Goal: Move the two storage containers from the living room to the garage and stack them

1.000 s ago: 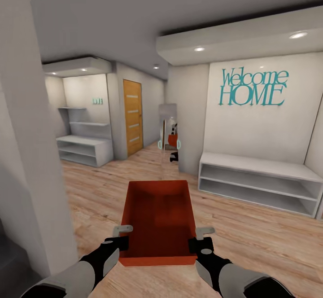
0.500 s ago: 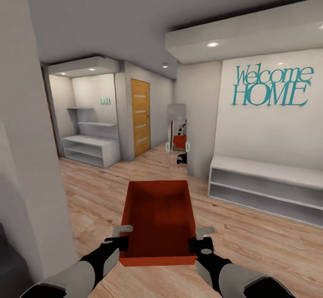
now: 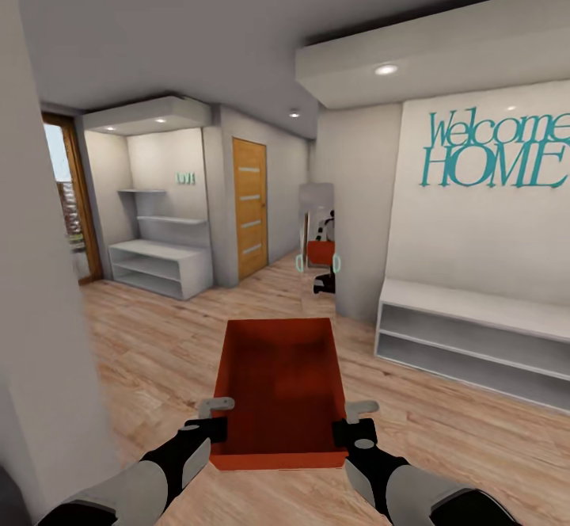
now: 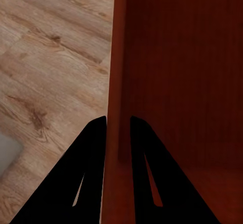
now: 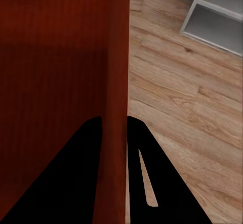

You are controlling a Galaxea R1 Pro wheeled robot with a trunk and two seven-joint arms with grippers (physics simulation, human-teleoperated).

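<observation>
A wood plank floor (image 3: 158,352) is stretching through a hallway where teal "Welcome HOME" lettering (image 3: 495,150) is hanging on the white wall above a long white shelf unit (image 3: 475,336). A wooden door (image 3: 249,205) with frosted strips is standing at the far side. One red-orange storage container (image 3: 281,387) is being carried out in front of the robot, above the planks. The left pincer (image 4: 119,125) is clamping the container's left wall, and the right pincer (image 5: 115,123) is clamping its right wall.
</observation>
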